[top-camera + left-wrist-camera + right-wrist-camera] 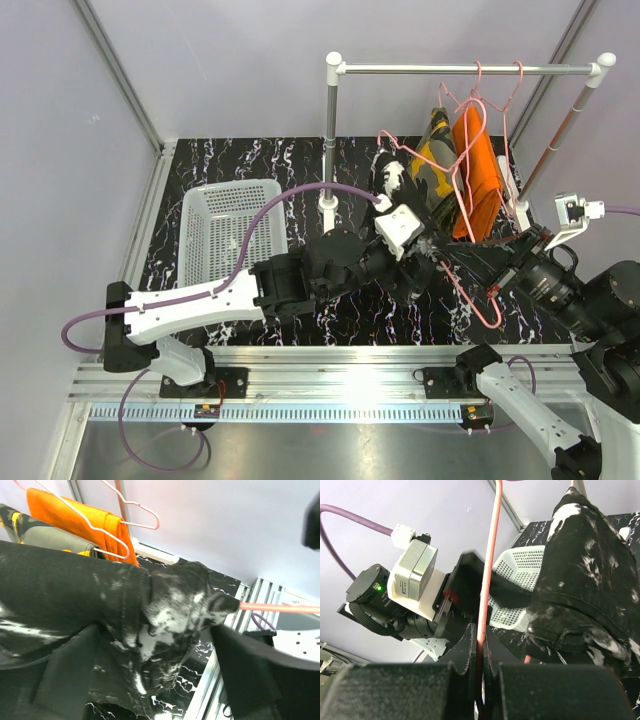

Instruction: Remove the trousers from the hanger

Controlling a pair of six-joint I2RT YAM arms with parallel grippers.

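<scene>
Step in hand: the dark trousers are being worked off the pink hanger. This is 1 of 3 garments, and it is judged not yet freed.
Dark trousers: they are draped and bunched over the pink hanger, and bare wire is seen emerging from one end of the cloth.
Right end effector: it is clenched on the pink hanger's wire, which is pinched between its 2 fingers away from the cloth.
Left end effector: it is released, with its 2 fingers spread wide and a fold of the dark trousers lying between them. It is placed just beside the pink hanger, and no pinch is seen.
Rail: it is set above and behind the pink hanger.
Other trousers: the camouflage trousers and the orange trousers are hung behind the pink hanger and are not touched.
Basket: it is set on the counter, well apart from the pink hanger, on the left arm's side.
Next move: a firm closure on the bunched cloth is called for. A pull along the wire away from the right end effector should follow, while the pink hanger is kept steady.
Risk: the cloth is judged likely to snag on the pink hanger's bend if it is pulled at an angle.
</scene>
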